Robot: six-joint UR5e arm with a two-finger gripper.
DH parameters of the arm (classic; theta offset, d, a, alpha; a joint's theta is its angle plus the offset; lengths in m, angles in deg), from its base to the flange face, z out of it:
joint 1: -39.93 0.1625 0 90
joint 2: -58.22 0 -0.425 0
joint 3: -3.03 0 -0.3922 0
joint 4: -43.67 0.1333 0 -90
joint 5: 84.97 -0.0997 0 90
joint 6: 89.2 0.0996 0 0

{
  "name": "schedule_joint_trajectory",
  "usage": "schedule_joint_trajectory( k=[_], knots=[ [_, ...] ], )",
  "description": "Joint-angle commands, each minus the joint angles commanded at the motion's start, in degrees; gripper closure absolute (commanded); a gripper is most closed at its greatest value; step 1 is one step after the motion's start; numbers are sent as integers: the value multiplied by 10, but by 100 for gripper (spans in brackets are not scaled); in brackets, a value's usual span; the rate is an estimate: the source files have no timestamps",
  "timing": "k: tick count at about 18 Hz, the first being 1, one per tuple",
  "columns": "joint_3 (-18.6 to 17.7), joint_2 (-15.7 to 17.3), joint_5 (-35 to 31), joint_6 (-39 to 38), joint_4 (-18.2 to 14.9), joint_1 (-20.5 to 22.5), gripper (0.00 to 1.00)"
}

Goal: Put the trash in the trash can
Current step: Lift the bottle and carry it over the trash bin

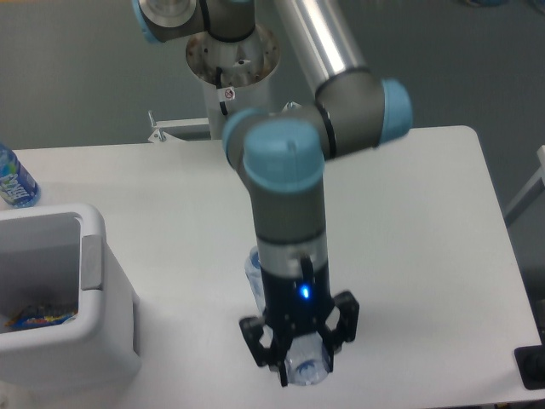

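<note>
Brushed metal tube on the arm (328, 38) catches a soft sheen, its blue joint caps smooth matt plastic. The surface (426, 221) reads matt white. Lower left, the trash can (102, 315) is smooth white plastic; the crushed bottle (306, 368) glints clear and glossy.

A robotics laboratory: an industrial robot arm (289, 196) with grey and blue joints rises from a pedestal mount (232, 60) behind a plain white table (426, 239). Bare grey flooring (77, 77) surrounds the workstation.
</note>
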Motion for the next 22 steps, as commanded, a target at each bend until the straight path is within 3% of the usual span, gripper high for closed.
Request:
schedule_joint_trajectory(
  k=[7,11,19,22],
  knots=[
    [40,20,1,-2,16,-62,38],
    [40,23,1,0,47,-99,38],
    [47,25,1,1,49,-160,38],
    [51,11,1,2,49,-185,38]
  ],
)
